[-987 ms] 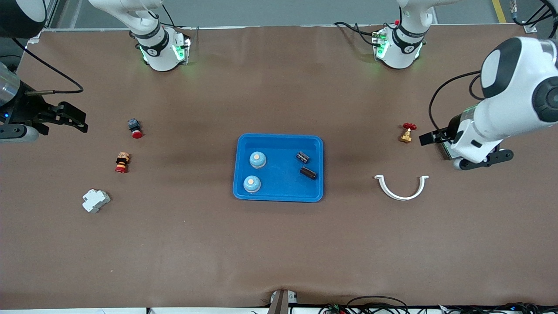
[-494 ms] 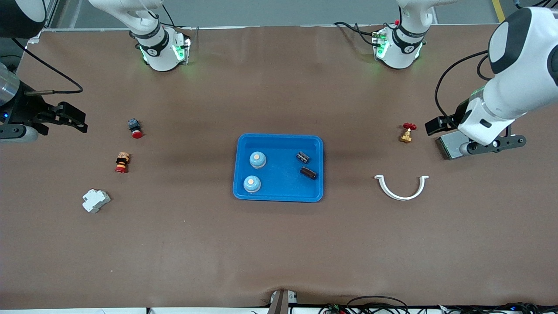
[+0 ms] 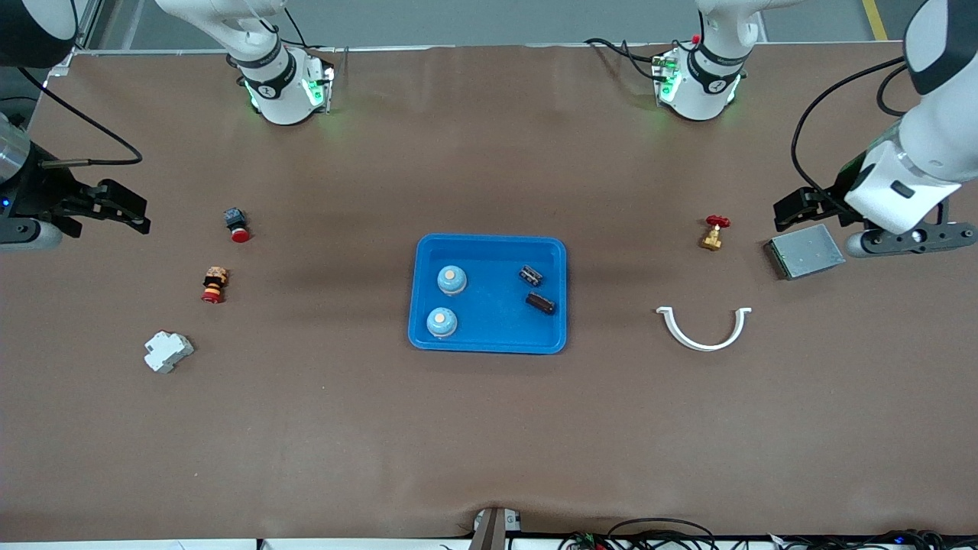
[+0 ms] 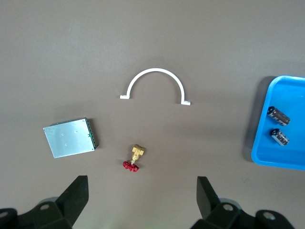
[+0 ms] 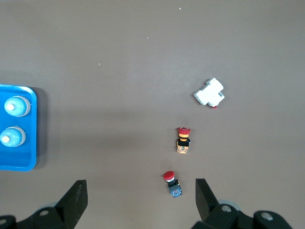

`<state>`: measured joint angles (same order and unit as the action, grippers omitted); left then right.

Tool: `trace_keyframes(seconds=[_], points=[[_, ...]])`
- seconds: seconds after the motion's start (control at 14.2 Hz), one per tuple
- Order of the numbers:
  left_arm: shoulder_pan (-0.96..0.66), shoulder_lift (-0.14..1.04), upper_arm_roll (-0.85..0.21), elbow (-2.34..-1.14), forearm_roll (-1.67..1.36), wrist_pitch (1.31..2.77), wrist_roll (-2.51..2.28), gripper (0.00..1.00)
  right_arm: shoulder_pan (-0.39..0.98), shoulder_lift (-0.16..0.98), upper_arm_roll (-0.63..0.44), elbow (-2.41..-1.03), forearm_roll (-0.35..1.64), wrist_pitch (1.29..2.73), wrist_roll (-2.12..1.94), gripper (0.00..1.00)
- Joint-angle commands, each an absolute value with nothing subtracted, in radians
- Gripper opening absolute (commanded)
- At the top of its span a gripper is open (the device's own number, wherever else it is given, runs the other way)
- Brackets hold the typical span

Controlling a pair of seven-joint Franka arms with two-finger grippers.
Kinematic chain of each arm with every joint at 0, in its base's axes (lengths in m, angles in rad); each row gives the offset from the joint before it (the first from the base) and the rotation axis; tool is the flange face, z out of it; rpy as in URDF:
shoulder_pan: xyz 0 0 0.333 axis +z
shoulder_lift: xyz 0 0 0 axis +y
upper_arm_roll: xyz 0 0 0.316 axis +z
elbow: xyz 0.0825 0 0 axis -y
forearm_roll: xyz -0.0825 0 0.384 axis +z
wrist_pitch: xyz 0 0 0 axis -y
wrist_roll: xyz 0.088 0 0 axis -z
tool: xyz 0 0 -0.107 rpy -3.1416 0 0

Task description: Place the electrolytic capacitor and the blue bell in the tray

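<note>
The blue tray (image 3: 493,243) lies at the middle of the table. Two blue bells (image 3: 451,279) (image 3: 442,321) stand in its half toward the right arm's end. Two dark electrolytic capacitors (image 3: 531,275) (image 3: 540,303) lie in its half toward the left arm's end. My left gripper (image 3: 901,240) is up in the air at the left arm's end, beside the grey metal box. Its jaws are open and empty in the left wrist view (image 4: 142,191). My right gripper (image 3: 27,233) waits at the right arm's end, open and empty (image 5: 140,191).
A brass valve with a red handle (image 3: 714,233), a white half-ring (image 3: 704,327) and a grey metal box (image 3: 806,251) lie toward the left arm's end. A red push button (image 3: 237,224), a red-yellow-black button (image 3: 214,284) and a white breaker (image 3: 168,351) lie toward the right arm's end.
My left arm has swung up and out toward its end of the table, uncovering the grey metal box. The right arm has hardly moved. The things in the tray have stayed put.
</note>
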<state>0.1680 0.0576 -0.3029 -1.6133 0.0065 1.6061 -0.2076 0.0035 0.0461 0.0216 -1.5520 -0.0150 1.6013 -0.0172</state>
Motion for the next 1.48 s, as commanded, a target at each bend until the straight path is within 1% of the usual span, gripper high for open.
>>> trace_keyframes(seconds=[0.0, 1.06, 1.2, 1.41], points=[[0.169, 0.087, -0.305, -1.568, -0.014, 1.578, -0.199, 1.0, -0.018, 0.031, 0.021, -1.554, 0.014, 1.594, -0.011, 1.0], [0.158, 0.081, -0.311, -1.565, -0.008, 1.578, -0.201, 1.0, -0.025, 0.032, 0.02, -1.559, 0.014, 1.601, 0.005, 1.0], [0.124, 0.083, -0.296, -1.565, -0.006, 1.577, -0.201, 1.0, -0.026, 0.034, 0.02, -1.559, 0.014, 1.605, 0.005, 1.0], [0.059, 0.086, -0.217, -1.565, -0.002, 1.577, -0.201, 1.0, -0.025, 0.034, 0.02, -1.559, 0.014, 1.606, 0.006, 1.0]])
